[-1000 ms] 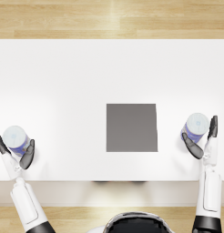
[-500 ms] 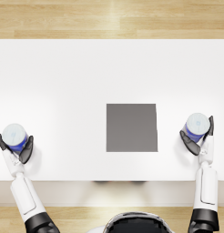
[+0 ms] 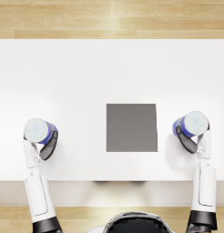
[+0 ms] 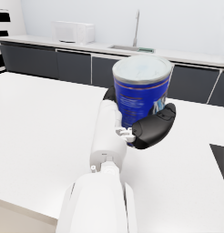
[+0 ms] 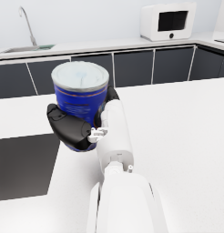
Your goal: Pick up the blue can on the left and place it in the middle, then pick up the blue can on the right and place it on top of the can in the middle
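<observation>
On the white table (image 3: 86, 77), a little right of centre and towards the front edge, lies a dark grey square mat (image 3: 131, 127), flat and bare. Well to the left of the mat, near the table's front edge: left blue can (image 3: 39, 131), upright, pale lid facing up, gripped by the left hand (image 3: 46, 144), dark fingers wrapped round the blue wall. From the left wrist view, same can (image 4: 142, 93) clasped by the same hand (image 4: 148, 127), thumb curled across the front of the label, other fingers hidden behind; whether the can's base touches the table cannot be told. Well to the right of the mat, at about the same depth: right blue can (image 3: 191, 124), upright, pale lid up, gripped by the right hand (image 3: 189, 141), fingers curved round its side nearest the mat. From the right wrist view, that can (image 5: 81, 93) seated in the dark hand (image 5: 77, 129), thumb and palm cupping the lower wall; contact with the table not clear there either. Behind the table, away from the mat: dark cabinets under a pale counter, with a sink tap (image 5: 26, 22) and a white microwave (image 5: 168, 21). Beyond the table's far edge in the head view: wood floor (image 3: 112, 18).
</observation>
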`<action>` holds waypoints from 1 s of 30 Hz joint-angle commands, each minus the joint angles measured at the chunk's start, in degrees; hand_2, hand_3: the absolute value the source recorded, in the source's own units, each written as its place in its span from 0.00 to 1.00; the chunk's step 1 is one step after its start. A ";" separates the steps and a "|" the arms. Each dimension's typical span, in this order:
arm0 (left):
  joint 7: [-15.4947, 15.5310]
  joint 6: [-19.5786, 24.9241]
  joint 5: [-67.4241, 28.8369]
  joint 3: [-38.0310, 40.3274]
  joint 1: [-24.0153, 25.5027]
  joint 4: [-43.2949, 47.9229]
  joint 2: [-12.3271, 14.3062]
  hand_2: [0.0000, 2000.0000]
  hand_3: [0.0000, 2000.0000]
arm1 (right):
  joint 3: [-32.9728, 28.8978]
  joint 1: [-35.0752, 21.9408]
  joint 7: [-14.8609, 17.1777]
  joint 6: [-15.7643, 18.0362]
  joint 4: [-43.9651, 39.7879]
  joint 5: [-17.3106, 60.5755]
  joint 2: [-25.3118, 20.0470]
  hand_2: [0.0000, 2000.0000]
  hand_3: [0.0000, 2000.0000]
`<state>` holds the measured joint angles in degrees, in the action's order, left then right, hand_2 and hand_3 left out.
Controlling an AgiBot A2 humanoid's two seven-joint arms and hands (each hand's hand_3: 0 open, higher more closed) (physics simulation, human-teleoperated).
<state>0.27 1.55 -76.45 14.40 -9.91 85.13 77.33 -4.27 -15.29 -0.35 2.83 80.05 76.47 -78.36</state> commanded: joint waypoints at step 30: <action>12.32 1.11 8.93 -45.46 -22.34 -28.03 11.68 1.00 0.76 | 7.81 -10.21 -0.08 1.73 23.37 -0.01 -3.64 1.00 0.76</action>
<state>13.43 2.78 -67.51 -31.06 -30.89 59.26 88.32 3.25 -23.42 -0.46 4.68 102.22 76.46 -81.69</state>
